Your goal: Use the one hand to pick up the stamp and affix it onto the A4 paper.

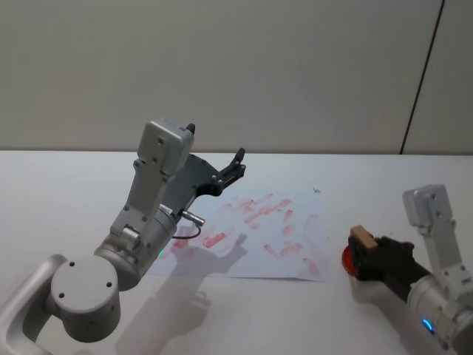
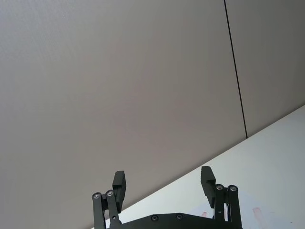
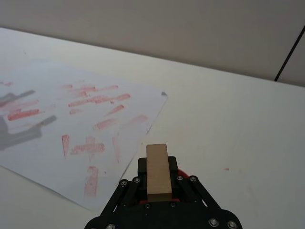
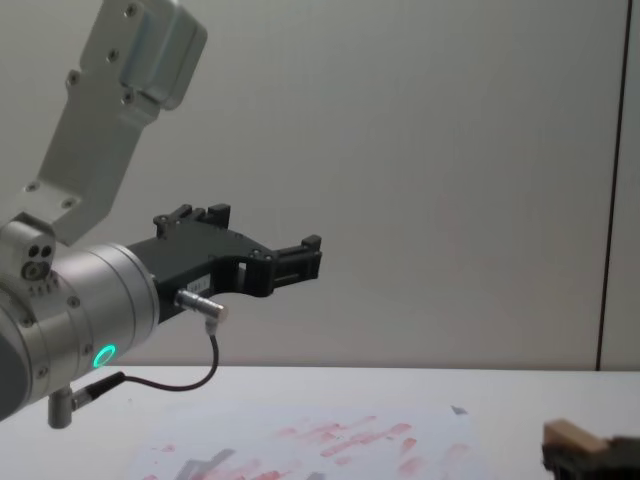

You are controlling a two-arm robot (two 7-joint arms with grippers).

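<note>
Near the front right corner of the bench (image 1: 59, 192), the right hand (image 1: 366, 255) grasped the stamp (image 3: 157, 167) upright over a red ink pad (image 1: 346, 260), probably to ink it, just beside the A4 paper (image 1: 295, 207). Farther back, the left hand (image 1: 238, 164) hung released, raised above the paper's left edge, likely parked clear

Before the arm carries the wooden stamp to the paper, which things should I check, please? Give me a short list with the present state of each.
1. Stamp gripped by the right claw: ok, the claw is shut on its sides.
2. Ink on the stamp's underside: cannot tell, it is hidden, down at the red ink pad.
3. Paper lying flat: ok.
4. Bare room for a new print: ok, near the paper's far right corner.
5. Left claw out of the path: ok, open and raised high over the paper's left part.
</note>
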